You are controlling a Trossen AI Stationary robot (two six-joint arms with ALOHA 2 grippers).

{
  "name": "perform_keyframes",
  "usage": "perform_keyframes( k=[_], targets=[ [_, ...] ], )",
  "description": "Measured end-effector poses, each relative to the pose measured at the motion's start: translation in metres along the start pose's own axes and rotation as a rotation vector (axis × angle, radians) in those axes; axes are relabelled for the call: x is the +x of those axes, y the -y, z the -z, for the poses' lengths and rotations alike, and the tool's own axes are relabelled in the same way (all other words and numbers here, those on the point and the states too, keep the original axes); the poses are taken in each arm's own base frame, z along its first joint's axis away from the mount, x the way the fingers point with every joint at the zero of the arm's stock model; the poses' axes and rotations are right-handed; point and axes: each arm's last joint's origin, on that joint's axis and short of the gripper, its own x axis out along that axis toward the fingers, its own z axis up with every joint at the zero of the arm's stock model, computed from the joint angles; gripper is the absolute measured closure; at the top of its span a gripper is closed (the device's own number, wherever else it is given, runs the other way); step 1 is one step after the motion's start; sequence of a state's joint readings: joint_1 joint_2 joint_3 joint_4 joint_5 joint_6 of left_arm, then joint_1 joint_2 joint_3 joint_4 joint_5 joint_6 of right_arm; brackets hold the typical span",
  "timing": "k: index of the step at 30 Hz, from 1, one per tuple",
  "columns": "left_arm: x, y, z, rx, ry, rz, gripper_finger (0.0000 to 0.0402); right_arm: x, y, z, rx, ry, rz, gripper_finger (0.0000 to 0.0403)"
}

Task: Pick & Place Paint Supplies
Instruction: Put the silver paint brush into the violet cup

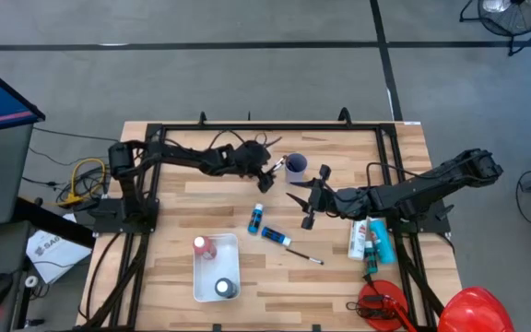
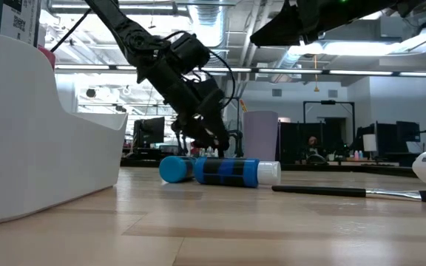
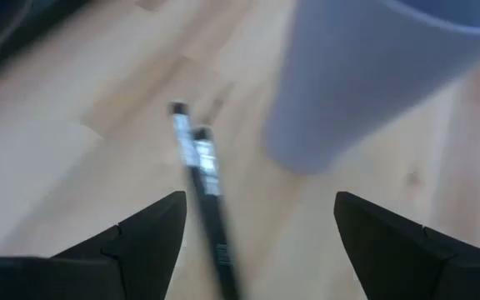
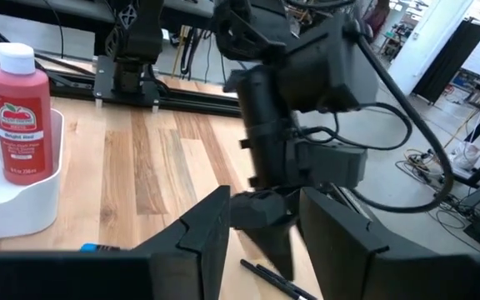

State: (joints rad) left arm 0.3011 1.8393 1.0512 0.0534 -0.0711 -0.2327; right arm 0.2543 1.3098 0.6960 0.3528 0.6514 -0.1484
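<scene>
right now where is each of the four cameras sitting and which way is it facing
High view: above the table, looking straight down; both arms show, left gripper by the purple cup.
Low view: at tabletop height, looking level across; left arm beside that cup.
Left wrist view: looks past its open fingers at a brush and the cup.
Right wrist view: looks between its fingers at the left arm.
Shared: the cup appears in the high, low and left wrist views.

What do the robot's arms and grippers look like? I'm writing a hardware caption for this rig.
Both arms are matte black, built of jointed segments with thin black cables looped loosely along them. The left gripper and right gripper each end in two dark, wedge-shaped fingers with flat faces. The arms mount on a black metal frame edging the wooden table. No markings show.
</scene>
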Motion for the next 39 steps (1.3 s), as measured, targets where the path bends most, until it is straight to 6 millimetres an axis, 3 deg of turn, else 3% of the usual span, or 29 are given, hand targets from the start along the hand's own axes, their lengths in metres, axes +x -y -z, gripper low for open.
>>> perform_keyframes(
  k=[7,12,18,21,30,33,39],
  targets=[
    [-0.003,0.029,0.0,-0.039,0.059,0.08,0.0103,0.0,0.0,0.003,-0.021,-0.029,-0.002,0.0264],
    [-0.007,0.053,0.007,-0.027,0.015,0.229,0.0103,-0.002,0.0,0.002,-0.011,-0.029,-0.003,0.0265],
    [-0.016,0.092,0.021,0.062,-0.018,0.386,0.0103,-0.004,-0.003,0.002,-0.004,-0.026,-0.015,0.0268],
    [-0.018,0.101,0.025,0.156,0.001,0.378,0.0103,-0.003,-0.002,0.002,0.002,-0.025,-0.014,0.0268],
    [-0.012,0.073,0.015,0.107,0.115,-0.056,0.0103,-0.004,-0.002,0.0,0.03,-0.011,-0.012,0.027],
    [-0.008,0.055,0.008,-0.055,0.126,-0.091,0.0104,-0.004,-0.002,0.001,0.041,-0.017,-0.013,0.027],
    [0.004,0.021,0.006,-0.161,0.09,-0.145,0.0123,-0.005,-0.004,0.005,0.046,-0.055,-0.024,0.0266]
  ],
)
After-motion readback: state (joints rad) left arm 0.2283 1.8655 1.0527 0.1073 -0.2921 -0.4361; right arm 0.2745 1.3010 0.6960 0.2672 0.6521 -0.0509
